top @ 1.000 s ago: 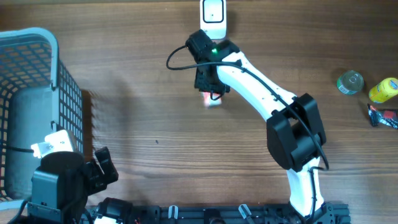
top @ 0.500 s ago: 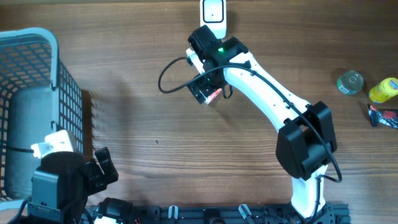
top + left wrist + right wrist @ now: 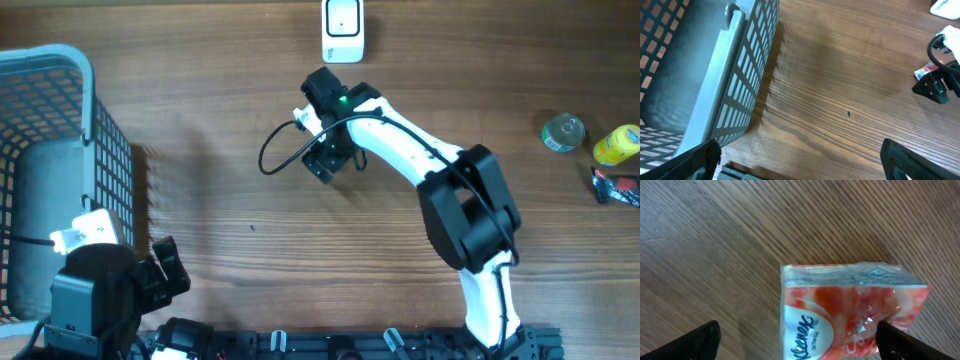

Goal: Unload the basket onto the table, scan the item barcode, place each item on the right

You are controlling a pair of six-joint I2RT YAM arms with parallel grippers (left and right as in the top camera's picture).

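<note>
- Right end effector (image 3: pixel 326 158): released, jaws spread wide, grasping nothing; it hangs directly above the tissue pack (image 3: pixel 852 307).
- Tissue pack: lies flat on the desk (image 3: pixel 200 150), printed face up. In the right wrist view it sits between the fingers, offset toward 3 o'clock. It runs off the lower edge of that view, so its long axis cannot be fixed.
- Scanner (image 3: pixel 343 30): lies at 12 o'clock from the pack in the overhead view, apart from it. A regrasp and carry toward 12 o'clock is the likely next move.
- Left end effector (image 3: pixel 805 160): released, empty, well apart at 8 o'clock; the right arm is nearer.
</note>
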